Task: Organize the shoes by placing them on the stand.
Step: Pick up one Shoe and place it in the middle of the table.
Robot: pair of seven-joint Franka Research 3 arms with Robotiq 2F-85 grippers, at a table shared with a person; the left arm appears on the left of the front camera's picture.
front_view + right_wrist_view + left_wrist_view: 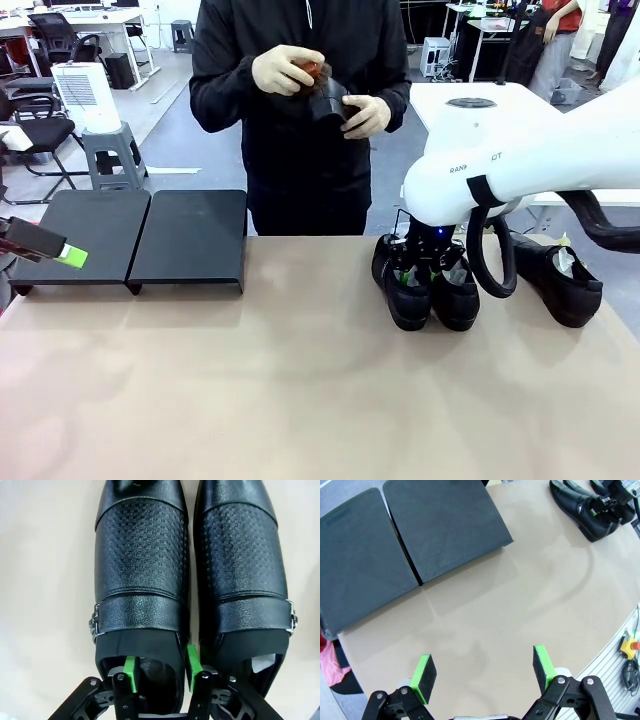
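Shoes in glossy black leather, four in all. We see one shoe point(405, 292) and its neighbour point(457, 295) standing side by side and touching. They sit close to the far edge of the tabletop point(300, 380), right of its middle, with toes toward the far edge. A third shoe point(556, 283) lies near the far right corner, apart from the pair, with white paper in its opening. A fourth shoe point(327, 100) is off the tabletop, held by the person point(300, 170) who stands beyond the far edge. One hand point(367, 115) supports it and the other hand point(283, 70) holds a small brown brush point(312, 70) against it.

The stand point(192, 238), two low matte-black platforms set edge to edge, sits at the far left corner of the tabletop, well apart from every shoe.

The right gripper point(161, 667) is down at the heel end of the pair. In the right wrist view we see one green pad point(130, 672) inside a shoe's opening and the other pad point(193, 662) in the gap between the two shoes, so that shoe's side wall stands between them. The fingers are partway drawn in; we cannot tell whether they press on the wall.

The left gripper point(485, 672) hovers over the left part of the tabletop, near the stand, its fingers spread wide with nothing between them.
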